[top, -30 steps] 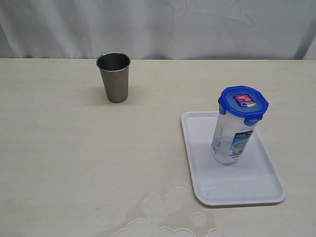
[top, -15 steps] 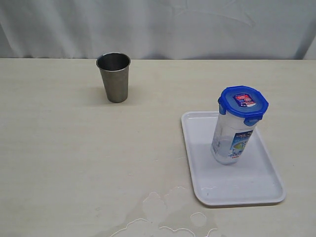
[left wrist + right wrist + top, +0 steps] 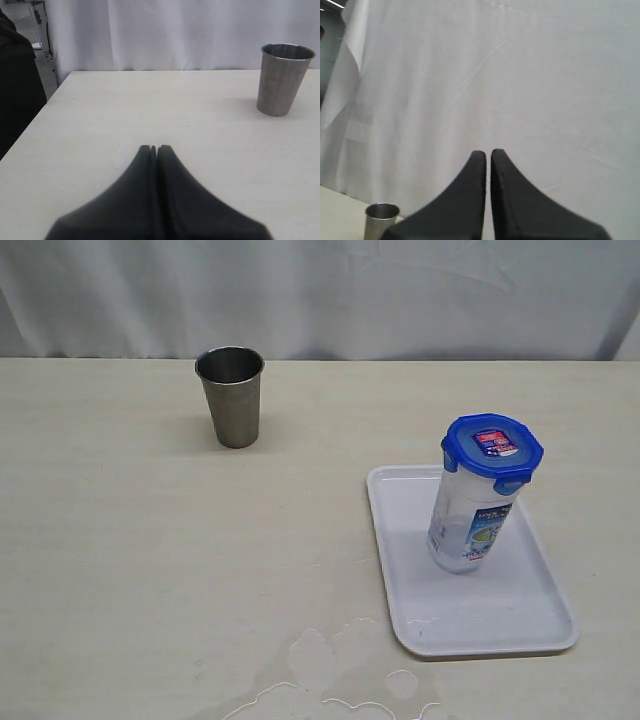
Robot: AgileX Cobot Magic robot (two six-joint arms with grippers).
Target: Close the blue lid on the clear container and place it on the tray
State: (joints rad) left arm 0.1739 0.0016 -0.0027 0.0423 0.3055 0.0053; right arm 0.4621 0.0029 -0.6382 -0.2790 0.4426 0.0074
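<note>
Clear container [image 3: 468, 530] with the blue lid [image 3: 492, 448] on top, standing on the white tray [image 3: 480, 625].
Lid flaps look folded down, though the view is too coarse to be sure. Left fingers [image 3: 145, 165] are pressed together over the desk [image 3: 100, 115], holding nothing. Right fingers [image 3: 475, 170] sit almost together, a thin slit between them, facing a white curtain [image 3: 520, 75]. A steel cup [image 3: 231, 397] stands well apart from the tray.

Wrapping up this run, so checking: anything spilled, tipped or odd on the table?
Yes: a puddle of clear liquid lies on the table off the tray's lower left corner in the exterior view. The lidded container stands on the tray; the steel cup is upright.
</note>
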